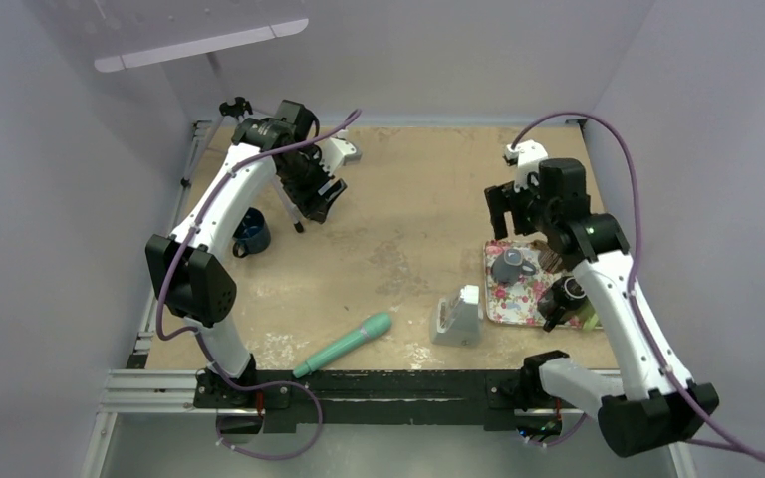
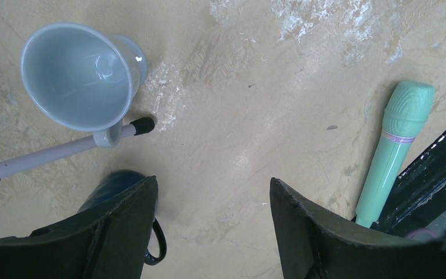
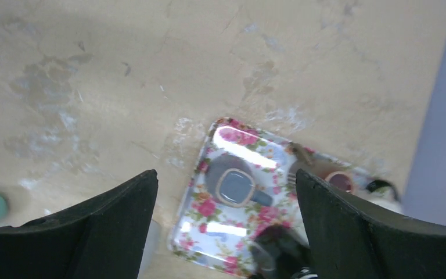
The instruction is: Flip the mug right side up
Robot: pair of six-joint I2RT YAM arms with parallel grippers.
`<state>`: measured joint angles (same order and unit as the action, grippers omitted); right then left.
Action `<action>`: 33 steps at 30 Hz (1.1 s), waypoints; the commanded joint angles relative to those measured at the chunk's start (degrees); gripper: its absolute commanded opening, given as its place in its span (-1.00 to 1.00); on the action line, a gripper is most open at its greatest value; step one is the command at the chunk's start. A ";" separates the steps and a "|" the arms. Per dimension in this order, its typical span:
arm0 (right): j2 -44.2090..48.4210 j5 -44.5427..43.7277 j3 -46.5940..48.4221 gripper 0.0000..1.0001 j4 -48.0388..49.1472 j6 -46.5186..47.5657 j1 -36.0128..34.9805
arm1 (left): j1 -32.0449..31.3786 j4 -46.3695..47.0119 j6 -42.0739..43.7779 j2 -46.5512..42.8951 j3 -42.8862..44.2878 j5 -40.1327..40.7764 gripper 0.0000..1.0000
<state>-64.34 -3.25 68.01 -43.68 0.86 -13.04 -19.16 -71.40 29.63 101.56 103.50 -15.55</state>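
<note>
A grey mug [image 1: 511, 265] stands on the floral tray [image 1: 518, 309] at the right. In the right wrist view the grey mug [image 3: 235, 187] shows a flat tan-ringed face upward, its handle pointing right; it looks upside down. My right gripper [image 1: 513, 204] is open and empty, above the tray's far edge, with the mug seen between the fingers [image 3: 226, 174]. A dark blue mug [image 1: 251, 234] stands at the left, open side up. My left gripper [image 1: 314, 204] is open and empty [image 2: 212, 183]. Its left finger hides most of the blue mug [image 2: 113, 183].
The tray [image 3: 206, 229] also holds a black cup [image 1: 563, 296] and a small brown cup [image 3: 340, 181]. A mint-green handle-shaped thing [image 1: 344, 344] lies near the front edge. A grey-white stand [image 1: 458, 319] sits left of the tray. A pale grey cup stands beside a rod near the left gripper.
</note>
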 commanded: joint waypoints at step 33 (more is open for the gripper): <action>4.87 13.12 -26.01 0.47 12.44 64.40 17.56 | 0.41 1.09 1.82 -4.50 -2.94 -1.57 0.46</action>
<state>-56.31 5.17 41.17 -36.67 63.22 4.10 -19.14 -71.37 31.09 100.20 101.34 -16.12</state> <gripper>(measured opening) 0.750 0.735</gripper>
